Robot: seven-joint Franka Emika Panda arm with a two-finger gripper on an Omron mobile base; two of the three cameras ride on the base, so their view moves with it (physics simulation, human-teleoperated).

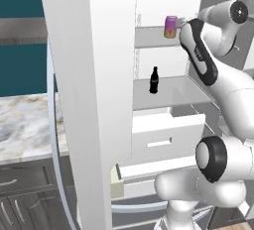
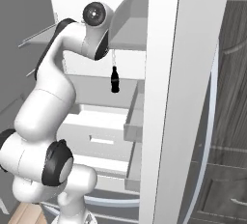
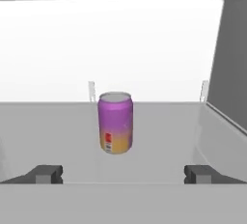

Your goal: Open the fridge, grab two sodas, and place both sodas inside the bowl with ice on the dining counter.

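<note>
With the fridge open, I see my pincer spread wide, facing the purple can upright on an upper shelf, apart from it; the dark bottle stands one shelf below.

left base: behind-left, facing open fridge | right base: behind-right, same fridge shelves shared | hand: close, level along upper fridge shelf, facing back wall

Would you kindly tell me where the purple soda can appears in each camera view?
Left base view: purple can on upper fridge shelf, beside the arm.
Right base view: not visible.
Hand view: can upright, centre, ahead of the open gripper.
Shared landmark: dark bottle, both base views.
</note>
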